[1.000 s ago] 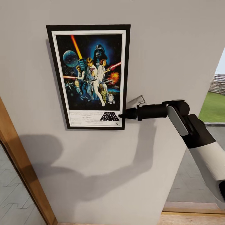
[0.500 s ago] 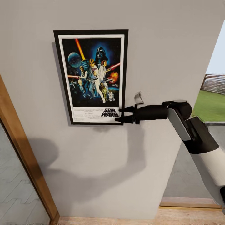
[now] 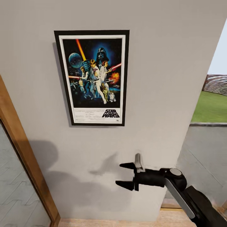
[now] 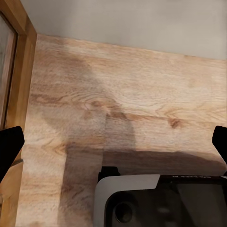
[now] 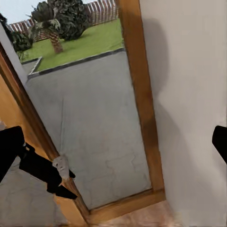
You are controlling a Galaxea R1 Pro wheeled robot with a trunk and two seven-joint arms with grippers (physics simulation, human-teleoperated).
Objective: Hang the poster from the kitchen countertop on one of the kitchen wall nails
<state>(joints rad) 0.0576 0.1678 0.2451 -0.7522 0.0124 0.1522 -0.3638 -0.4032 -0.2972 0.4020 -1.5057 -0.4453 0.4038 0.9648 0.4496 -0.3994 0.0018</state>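
Note:
The Star Wars poster point(image 3: 94, 78) hangs flat and upright on the pale grey wall point(image 3: 164, 63), with nothing holding it. The wall nail is hidden behind it, and the kitchen countertop is out of view. My right gripper point(image 3: 119, 174) is open, well below the poster's lower right corner and apart from it, with its fingers pointing left along the wall. In the right wrist view the right gripper point(image 5: 113, 142) has its fingertips spread wide with nothing between them. My left gripper point(image 4: 113, 146) is open too, empty above the wood floor point(image 4: 123, 94).
A wooden door frame point(image 3: 22, 157) with a glass pane point(image 3: 12, 195) runs down the left side. To the right the wall ends at an opening onto paving point(image 3: 205, 157) and lawn point(image 3: 211, 107). Wood floor point(image 3: 126, 222) lies at the wall's foot, and my white base point(image 4: 142, 198) is below the left arm.
The right gripper opened at the poster's lower right corner, then dropped well below it. The poster stays on the wall. The view shifted slightly.

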